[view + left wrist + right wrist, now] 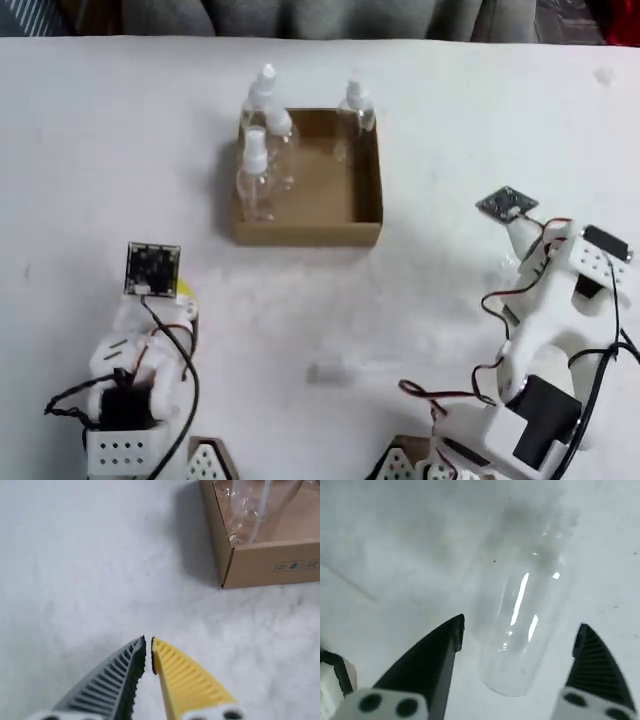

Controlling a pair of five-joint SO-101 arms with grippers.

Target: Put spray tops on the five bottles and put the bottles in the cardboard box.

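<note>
The cardboard box (365,225) sits at the table's far middle. Four clear bottles with white spray tops stand upright in it: three along the left side (267,100), one at the back right (356,105). Another clear bottle (520,605) without a top lies on its side on the white table. My right gripper (520,625) is open just above it, one dark finger (435,655) on each side. My left gripper (149,642) is shut on nothing, low over bare table a little short of the box's near corner (227,577).
The left arm (140,350) is at the near left and the right arm (550,300) at the near right, both with loose cables. White tabletop (120,150) stretches around the box on all sides.
</note>
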